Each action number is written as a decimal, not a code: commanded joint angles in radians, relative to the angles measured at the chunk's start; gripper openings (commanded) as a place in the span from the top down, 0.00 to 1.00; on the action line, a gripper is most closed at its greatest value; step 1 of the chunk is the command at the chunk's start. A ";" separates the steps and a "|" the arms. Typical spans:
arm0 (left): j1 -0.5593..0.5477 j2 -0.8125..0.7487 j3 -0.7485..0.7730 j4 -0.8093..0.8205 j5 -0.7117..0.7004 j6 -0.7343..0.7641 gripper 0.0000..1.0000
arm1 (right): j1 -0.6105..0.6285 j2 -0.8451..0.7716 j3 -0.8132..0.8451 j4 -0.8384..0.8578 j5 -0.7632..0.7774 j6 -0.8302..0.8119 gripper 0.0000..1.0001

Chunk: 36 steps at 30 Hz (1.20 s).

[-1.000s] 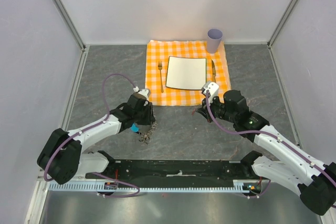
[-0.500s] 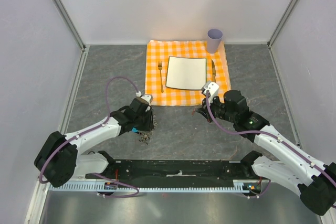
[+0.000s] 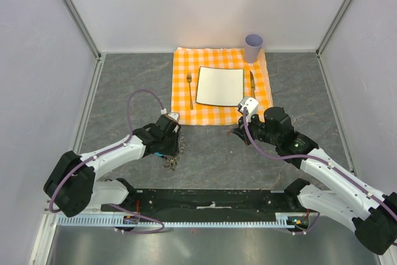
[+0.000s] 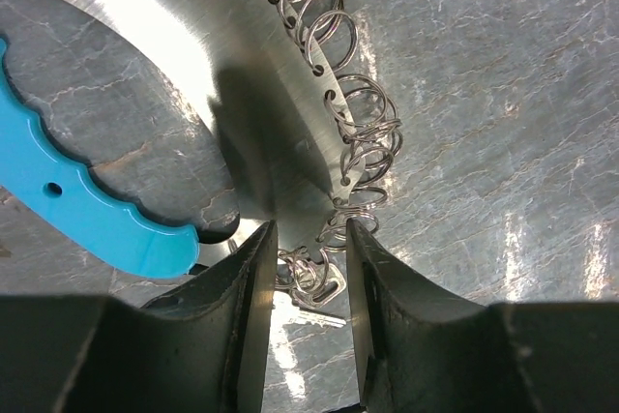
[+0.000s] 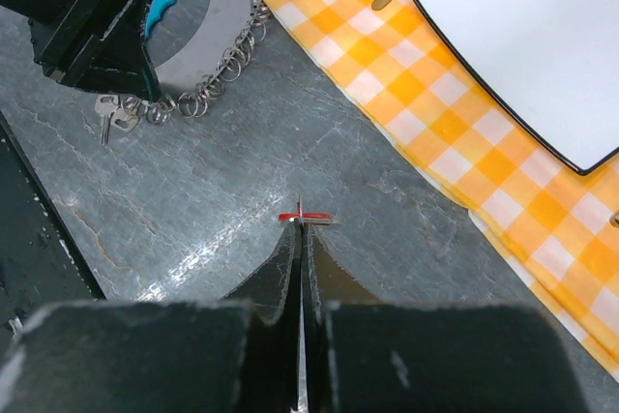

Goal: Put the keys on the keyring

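Left wrist view: I see my left gripper part-open astride the keyring, unclamped, near the table's near edge. Right gripper pinches the red key fully closed.

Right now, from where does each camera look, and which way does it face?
Top external: above and behind the arm bases, looking down at the table and both arms.
Left wrist: looks down between its fingers at the keyring.
Right wrist: looks past the right gripper, shut on the key, toward the left gripper.
Shared: the keyring shows in all three views.
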 commanded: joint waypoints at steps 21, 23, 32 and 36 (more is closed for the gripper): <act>-0.095 0.181 0.107 0.103 0.063 0.100 0.64 | 0.013 -0.003 0.005 0.019 0.005 -0.008 1.00; -0.111 0.212 0.117 0.114 0.060 0.095 0.65 | 0.013 0.001 0.005 0.019 0.005 -0.008 1.00; -0.146 0.266 0.167 0.134 0.049 0.089 0.76 | 0.013 -0.010 -0.001 0.017 0.014 -0.009 1.00; -0.148 0.249 0.149 0.143 0.066 0.099 0.86 | 0.013 -0.005 0.000 0.016 0.014 -0.008 1.00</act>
